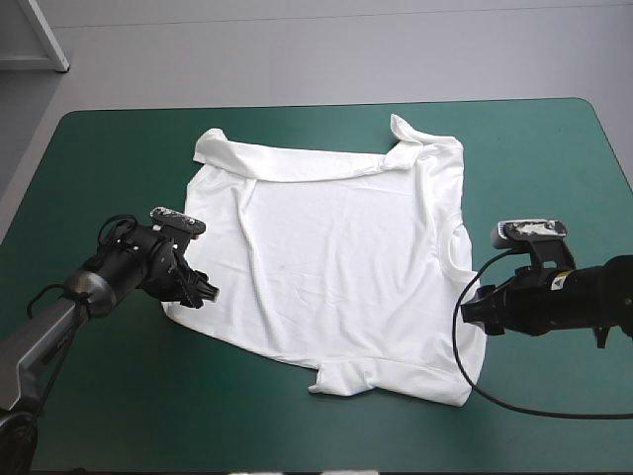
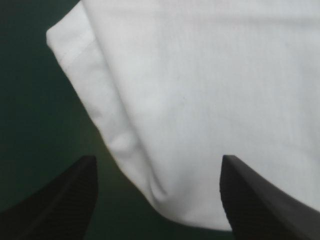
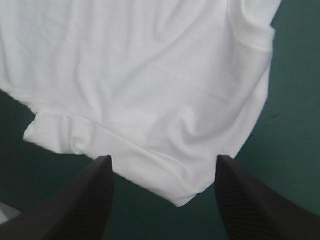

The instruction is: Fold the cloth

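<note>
The white T-shirt (image 1: 336,257) lies spread flat on the teal-green table, with wrinkles and a folded-over strip along its far edge. My left gripper (image 1: 203,290) sits at the shirt's left hem corner, open, and that corner (image 2: 165,200) lies between its black fingers (image 2: 65,200). At the shirt's near right corner my right gripper (image 1: 473,312) is also open; the corner's tip (image 3: 182,197) rests on the table below its fingers (image 3: 85,200). A short sleeve (image 3: 55,132) juts out along the near edge beside it.
Bare teal-green cover (image 1: 129,139) surrounds the shirt on all sides, with wide strips at the left, right and near edges. A pale panel corner (image 1: 45,35) shows beyond the table's far left.
</note>
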